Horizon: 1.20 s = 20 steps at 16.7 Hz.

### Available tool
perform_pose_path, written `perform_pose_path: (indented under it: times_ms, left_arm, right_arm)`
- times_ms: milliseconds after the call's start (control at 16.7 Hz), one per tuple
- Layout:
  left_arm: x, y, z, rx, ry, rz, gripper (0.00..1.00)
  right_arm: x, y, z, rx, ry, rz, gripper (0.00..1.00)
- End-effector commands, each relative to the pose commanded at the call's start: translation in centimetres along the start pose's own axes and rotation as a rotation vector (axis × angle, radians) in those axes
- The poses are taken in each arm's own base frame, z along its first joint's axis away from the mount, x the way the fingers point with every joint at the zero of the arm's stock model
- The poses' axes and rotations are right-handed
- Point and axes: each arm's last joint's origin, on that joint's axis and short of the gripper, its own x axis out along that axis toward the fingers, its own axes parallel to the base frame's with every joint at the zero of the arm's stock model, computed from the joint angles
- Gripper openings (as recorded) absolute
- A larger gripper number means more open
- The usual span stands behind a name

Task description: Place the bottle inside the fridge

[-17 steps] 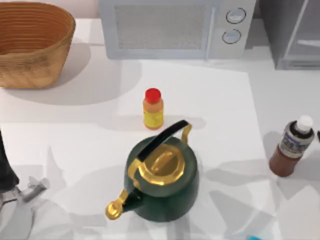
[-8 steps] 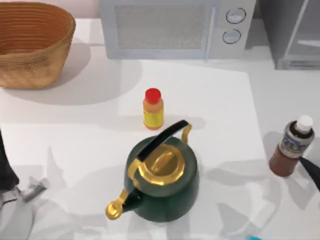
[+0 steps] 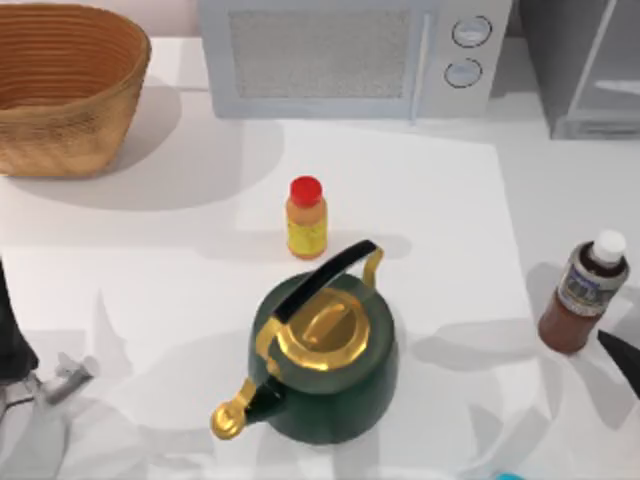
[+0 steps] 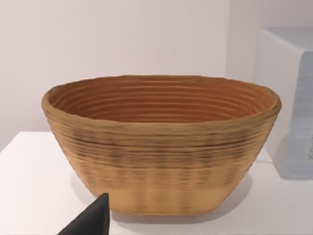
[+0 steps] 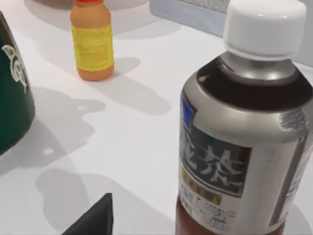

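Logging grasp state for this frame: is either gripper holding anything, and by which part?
Nothing is held. The bottle stands free on the table, with the right gripper just beside it, not touching. The left gripper sits at the table's left edge.

Right pincer (image 3: 622, 358) edged lower beside bottle (image 3: 585, 292) since 0.5 s ago.

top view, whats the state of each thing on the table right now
brown bottle: upright, cap on, not held
orange bottle: upright, red cap on
kettle: upright, lid on, handle raised
basket: upright
microwave: door shut
fridge: door state unclear
right tool: beside brown bottle, not touching
left tool: parked at table's left edge
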Motion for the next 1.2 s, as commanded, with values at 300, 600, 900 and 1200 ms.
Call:
perform_pose_path:
  times_ms: [300, 600, 900, 1200]
  left_arm:
    - [0.0, 0.0, 0.0, 0.000, 0.000, 0.000, 1.00]
    - [0.0, 0.0, 0.0, 0.000, 0.000, 0.000, 1.00]
    - [0.0, 0.0, 0.0, 0.000, 0.000, 0.000, 1.00]
    - [0.0, 0.0, 0.0, 0.000, 0.000, 0.000, 1.00]
  right_arm:
    - [0.1, -0.1, 0.3, -0.002, -0.007, 0.003, 1.00]
    - [2.1, -1.4, 0.9, -0.003, -0.015, -0.004, 1.00]
    - [5.3, -0.8, 0.4, -0.002, -0.009, -0.003, 1.00]
    - [6.0, 0.0, 0.0, 0.000, 0.000, 0.000, 1.00]
